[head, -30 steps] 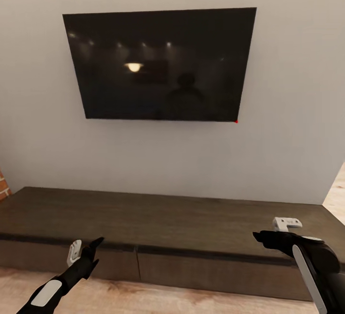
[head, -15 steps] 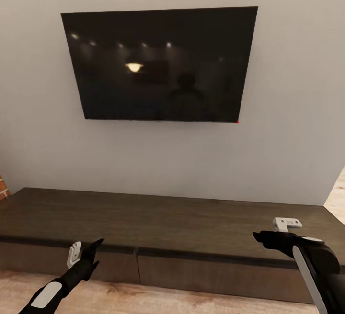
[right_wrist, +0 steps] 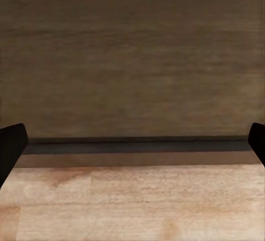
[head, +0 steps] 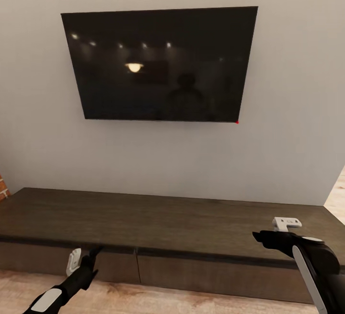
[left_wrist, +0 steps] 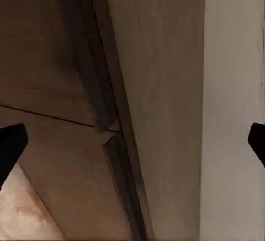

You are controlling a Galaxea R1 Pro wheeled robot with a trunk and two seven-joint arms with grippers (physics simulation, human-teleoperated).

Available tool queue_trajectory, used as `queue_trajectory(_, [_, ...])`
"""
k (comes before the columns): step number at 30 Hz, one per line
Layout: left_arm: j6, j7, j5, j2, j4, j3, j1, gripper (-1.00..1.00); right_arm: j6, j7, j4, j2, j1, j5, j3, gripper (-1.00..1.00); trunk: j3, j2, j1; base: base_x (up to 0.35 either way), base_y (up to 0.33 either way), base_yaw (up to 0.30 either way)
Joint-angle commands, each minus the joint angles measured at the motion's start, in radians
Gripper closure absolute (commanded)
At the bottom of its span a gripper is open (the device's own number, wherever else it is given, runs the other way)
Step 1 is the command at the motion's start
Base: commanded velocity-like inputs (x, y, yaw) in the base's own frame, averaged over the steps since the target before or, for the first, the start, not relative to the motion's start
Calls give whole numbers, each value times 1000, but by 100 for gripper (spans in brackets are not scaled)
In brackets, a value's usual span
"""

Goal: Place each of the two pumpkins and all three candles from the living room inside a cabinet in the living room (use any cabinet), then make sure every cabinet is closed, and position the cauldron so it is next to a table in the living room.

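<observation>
Cabinet [head: 167,218] right end cut off

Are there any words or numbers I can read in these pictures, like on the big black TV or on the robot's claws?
None: there are no words or numbers to read here.
TV: dark screen, just reflected lights, and a tiny red dot at its lower corner.
Cabinet: plain brown wood, no label.
Right claw: the white part on top has a small mark, too blurred to read.
Left claw: no writing.
</observation>
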Motion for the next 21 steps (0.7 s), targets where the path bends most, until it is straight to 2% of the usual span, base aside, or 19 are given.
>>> queue_trajectory(1, [-11,-1,0,-1,-1,-1,-1,-100,1,0,-1,0,0,0,0,-100,0,0,0,0,0,0])
queue_trajectory(7, [-53,-4,1,-5,-1,-1,-3,-100,4,0,-11,0,0,1,-1,-100,0,0,0,0,0,0])
queue_trajectory(9, [-73,-4,-4,-19,2,-3,-3,-100,6,0,-18,-1,1,1,-1,-100,0,0,0,0,0,0])
queue_trajectory(14, [-97,-6,-7,-32,2,-6,-3,-100,7,0,-29,-2,3,1,-1,-100,0,0,0,0,0,0])
queue_trajectory(21, [-94,-9,-7,-35,1,-11,-3,-100,7,0,-31,-2,5,2,0,-100,-22,-49,27,0,0,0])
